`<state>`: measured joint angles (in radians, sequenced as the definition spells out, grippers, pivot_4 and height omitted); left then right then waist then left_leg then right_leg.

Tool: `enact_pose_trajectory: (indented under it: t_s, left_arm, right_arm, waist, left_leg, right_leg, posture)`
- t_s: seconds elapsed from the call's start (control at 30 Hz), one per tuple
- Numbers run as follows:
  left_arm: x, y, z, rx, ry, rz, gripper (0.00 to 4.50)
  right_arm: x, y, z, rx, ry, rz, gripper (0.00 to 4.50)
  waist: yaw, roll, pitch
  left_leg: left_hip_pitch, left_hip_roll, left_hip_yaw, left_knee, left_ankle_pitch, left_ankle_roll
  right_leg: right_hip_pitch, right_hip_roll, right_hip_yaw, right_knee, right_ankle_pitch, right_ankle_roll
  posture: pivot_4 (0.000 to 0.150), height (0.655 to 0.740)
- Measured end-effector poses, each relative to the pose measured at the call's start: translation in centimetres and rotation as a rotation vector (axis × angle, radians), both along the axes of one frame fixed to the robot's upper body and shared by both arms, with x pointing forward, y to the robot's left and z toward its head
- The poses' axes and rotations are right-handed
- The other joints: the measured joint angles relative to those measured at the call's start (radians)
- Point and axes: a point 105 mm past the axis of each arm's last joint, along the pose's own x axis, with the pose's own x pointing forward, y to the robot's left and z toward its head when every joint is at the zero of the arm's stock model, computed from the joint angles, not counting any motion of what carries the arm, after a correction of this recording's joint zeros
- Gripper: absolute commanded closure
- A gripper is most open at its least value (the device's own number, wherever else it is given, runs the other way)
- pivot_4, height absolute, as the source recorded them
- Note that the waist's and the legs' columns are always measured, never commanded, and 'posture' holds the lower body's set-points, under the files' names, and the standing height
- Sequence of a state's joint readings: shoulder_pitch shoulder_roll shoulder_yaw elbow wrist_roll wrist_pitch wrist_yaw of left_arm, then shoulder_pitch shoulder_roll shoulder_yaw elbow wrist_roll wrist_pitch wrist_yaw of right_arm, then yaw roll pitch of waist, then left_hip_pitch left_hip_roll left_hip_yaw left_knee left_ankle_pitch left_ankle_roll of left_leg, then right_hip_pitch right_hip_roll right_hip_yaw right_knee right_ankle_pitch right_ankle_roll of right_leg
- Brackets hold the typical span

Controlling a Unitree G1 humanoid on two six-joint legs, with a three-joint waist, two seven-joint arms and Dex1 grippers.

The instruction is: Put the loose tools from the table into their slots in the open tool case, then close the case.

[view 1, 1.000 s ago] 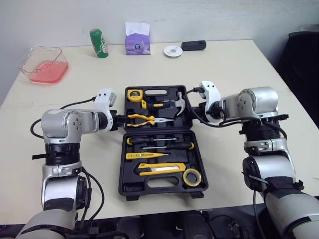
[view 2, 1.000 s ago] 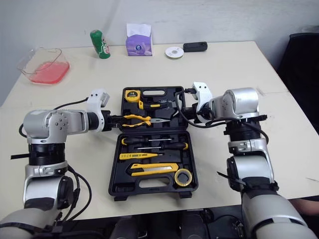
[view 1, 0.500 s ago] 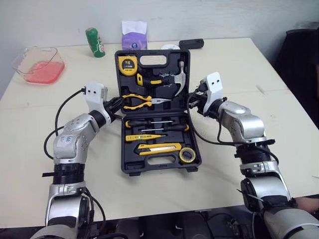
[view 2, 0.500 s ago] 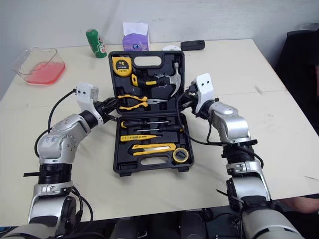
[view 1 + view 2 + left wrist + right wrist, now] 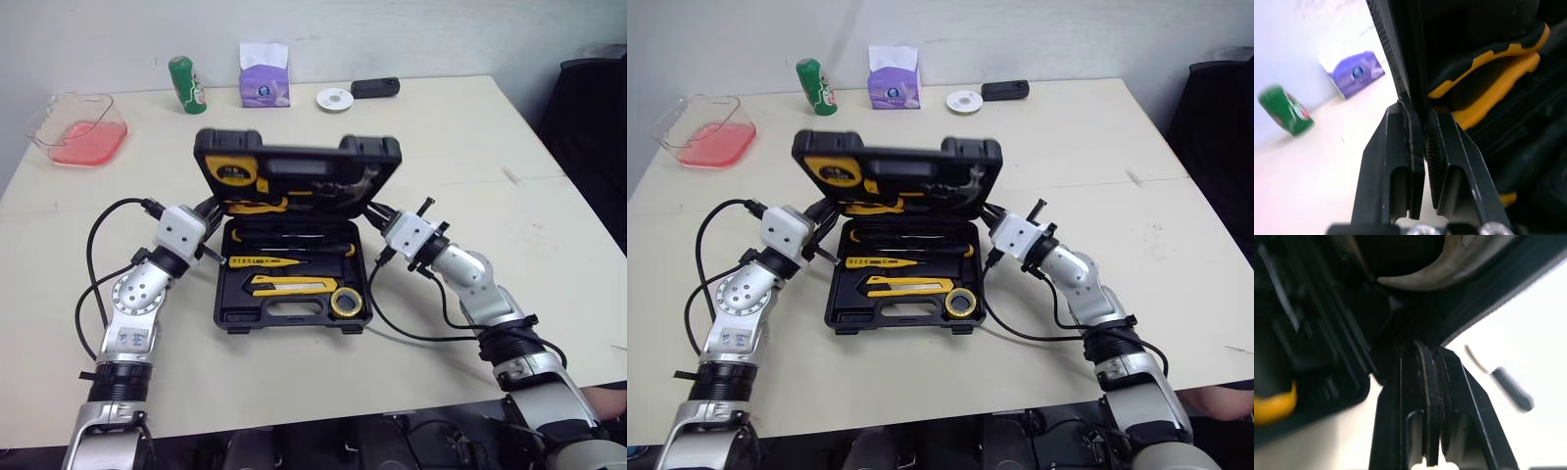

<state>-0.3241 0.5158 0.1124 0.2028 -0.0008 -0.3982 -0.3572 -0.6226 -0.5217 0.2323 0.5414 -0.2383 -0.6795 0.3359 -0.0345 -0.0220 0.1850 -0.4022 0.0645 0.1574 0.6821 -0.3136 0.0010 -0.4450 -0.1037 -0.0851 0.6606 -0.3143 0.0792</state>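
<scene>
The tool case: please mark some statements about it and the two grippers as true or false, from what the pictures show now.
1. The lid of the tool case is raised partway, neither lying flat nor shut. True.
2. The left gripper is clamped on the lid's left edge. True.
3. The right gripper hangs open above the table, apart from the case. False: it is shut on the lid's right edge.
4. The roll of tape lies on the table outside the case. False: it sits inside the base, at its near right corner.
5. A green can is on the table beyond the case. True.
</scene>
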Motion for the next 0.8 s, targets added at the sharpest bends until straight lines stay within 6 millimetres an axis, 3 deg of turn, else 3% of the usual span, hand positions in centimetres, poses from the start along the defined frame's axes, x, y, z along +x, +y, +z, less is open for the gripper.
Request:
enact_pose_trajectory:
  t_s: [0.1,0.2,0.3,0.43,0.5,0.67,0.8]
  left_arm:
    - [-0.9,0.2,-1.6,0.034,0.043,-0.019,4.5]
    - [-1.9,0.5,-2.2,0.067,0.096,-0.072,3.17]
    - [-2.5,2.4,-3.0,0.05,0.152,-0.033,1.73]
    - [-3.9,4.1,-3.8,0.038,0.228,-0.022,0.0]
    - [-4.8,4.8,-3.9,0.006,0.266,-0.007,0.0]
    - [-6.9,7.9,-4.6,-0.008,0.347,0.072,0.0]
    - [-7.1,9.1,-4.0,-0.037,0.344,0.11,0.0]
  right_arm:
    - [-0.5,-0.2,-0.4,-0.052,-0.058,0.016,4.5]
    - [-0.9,-0.7,-1.0,-0.11,-0.078,0.028,4.5]
    - [-1.2,-2.2,-2.0,-0.133,-0.044,0.003,3.31]
    - [-1.3,-4.5,-4.8,-0.117,0.144,-0.049,1.21]
    - [-1.4,-5.4,-4.0,-0.111,0.157,-0.057,0.13]
    - [-2.2,-9.0,-4.0,-0.096,0.251,-0.129,0.03]
    - [-3.4,-9.4,-4.1,-0.072,0.311,-0.095,0.03]
  waist:
    - [0.001,0.0,0.0]
    - [0.005,-0.001,0.0]
    - [0.01,-0.001,0.0]
    - [0.005,0.0,0.0]
    - [-0.001,0.0,0.0]
    - [0.003,0.0,0.0]
    - [0.008,0.0,0.0]
  left_leg:
    - [0.0,0.0,0.0,0.001,0.0,0.0]
    - [0.005,0.0,0.0,0.0,0.0,0.0]
    - [0.016,0.0,-0.003,0.0,-0.001,0.002]
    - [0.016,-0.002,-0.005,0.0,-0.003,0.004]
    - [0.016,-0.001,-0.005,-0.001,-0.003,0.004]
    - [0.016,0.0,-0.006,0.0,-0.003,0.004]
    - [0.017,-0.002,-0.007,0.0,-0.003,0.004]
  right_leg:
    - [0.001,0.0,0.0,0.0,0.0,0.0]
    - [0.005,-0.001,0.0,-0.001,0.0,0.0]
    - [0.021,-0.003,-0.005,-0.008,0.0,0.0]
    - [0.023,-0.009,-0.008,-0.008,0.0,0.0]
    - [0.023,-0.01,-0.008,-0.007,0.0,0.0]
    - [0.023,-0.009,-0.009,-0.009,-0.001,-0.001]
    - [0.024,-0.01,-0.01,-0.009,-0.001,0.0]
  posture:
    - [0.15,0.74]
    - [0.15,0.74]
    - [0.15,0.74]
    - [0.15,0.74]
    - [0.15,0.74]
    - [0.15,0.74]
    - [0.15,0.74]
